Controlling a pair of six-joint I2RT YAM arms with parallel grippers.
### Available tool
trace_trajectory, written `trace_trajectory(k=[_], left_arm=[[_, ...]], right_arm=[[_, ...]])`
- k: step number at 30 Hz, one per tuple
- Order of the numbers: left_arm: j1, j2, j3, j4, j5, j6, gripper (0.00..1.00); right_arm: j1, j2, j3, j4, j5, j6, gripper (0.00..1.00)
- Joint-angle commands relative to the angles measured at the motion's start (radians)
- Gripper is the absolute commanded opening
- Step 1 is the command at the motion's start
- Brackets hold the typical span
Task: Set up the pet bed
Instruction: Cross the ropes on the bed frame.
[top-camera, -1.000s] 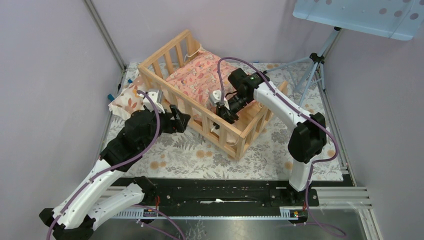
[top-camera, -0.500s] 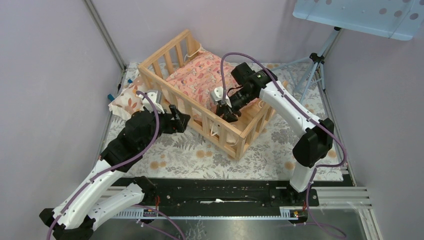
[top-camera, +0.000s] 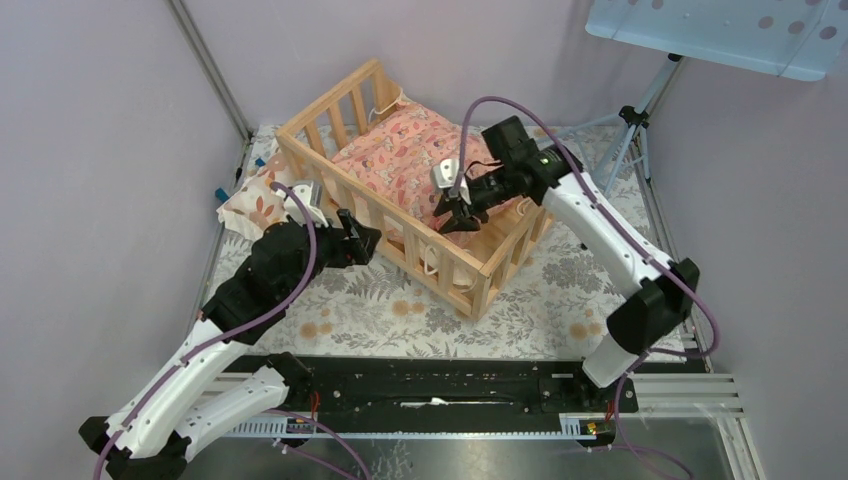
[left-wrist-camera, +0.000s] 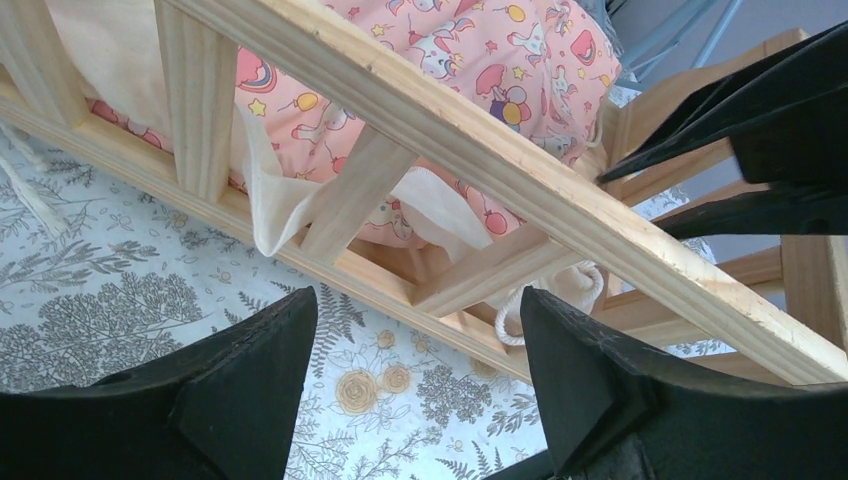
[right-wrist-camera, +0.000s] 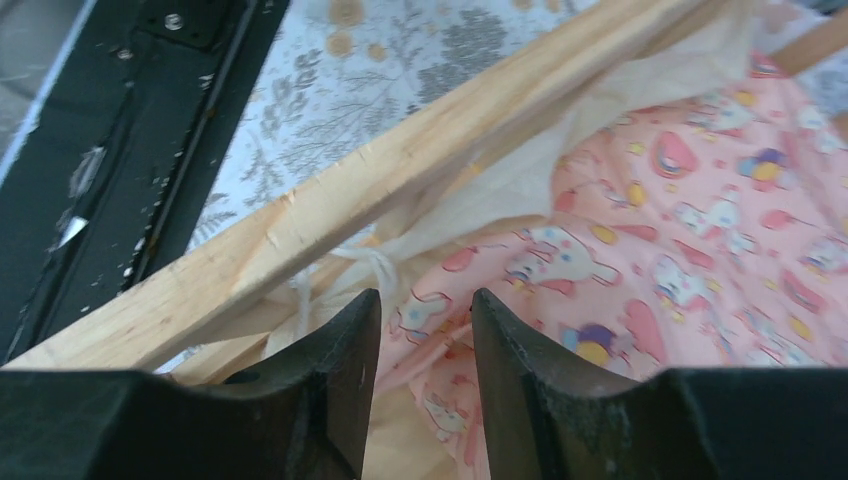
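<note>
Hovering left of centre, the left gripper (top-camera: 357, 236) gapes empty just beside the pet bed (top-camera: 480, 285), mid-frame on the table (top-camera: 400, 320); further right, the right gripper (top-camera: 455, 218) hangs released above the pink cushion (top-camera: 400, 150).

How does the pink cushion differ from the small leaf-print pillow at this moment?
The pink cushion lies inside the pet bed; the leaf-print pillow lies outside it on the mat. The cushion is much larger than the pillow. Cushion: pink cartoon print; pillow: cream with orange leaves. Both are printed fabric.
</note>
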Motion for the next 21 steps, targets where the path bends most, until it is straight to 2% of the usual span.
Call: trace_trajectory(k=[1, 5, 7, 9, 17, 21], left_arm=[[0.005, -0.019, -0.031, 0.048, -0.021, -0.075, 0.79], [0.005, -0.046, -0.086, 0.069, 0.01, -0.154, 0.79], [0.005, -0.069, -0.124, 0.092, 0.028, -0.198, 0.8], [0.005, -0.096, -0.168, 0.126, 0.046, -0.242, 0.8], [0.001, -0.115, -0.335, 0.355, 0.181, -0.414, 0.76], [-0.038, -0.111, -0.418, 0.458, 0.158, -0.496, 0.72]], right_arm=[[-0.037, -0.158, -0.125, 0.358, 0.05, 0.288, 0.47], [-0.045, -0.298, -0.325, 0.76, 0.222, 0.625, 0.56], [-0.045, -0.369, -0.41, 0.918, 0.344, 0.792, 0.64], [-0.045, -0.436, -0.473, 1.022, 0.468, 0.924, 0.67], [-0.045, -0.592, -0.525, 0.982, 0.905, 1.226, 0.68], [-0.045, -0.652, -0.554, 0.956, 1.032, 1.306, 0.67]])
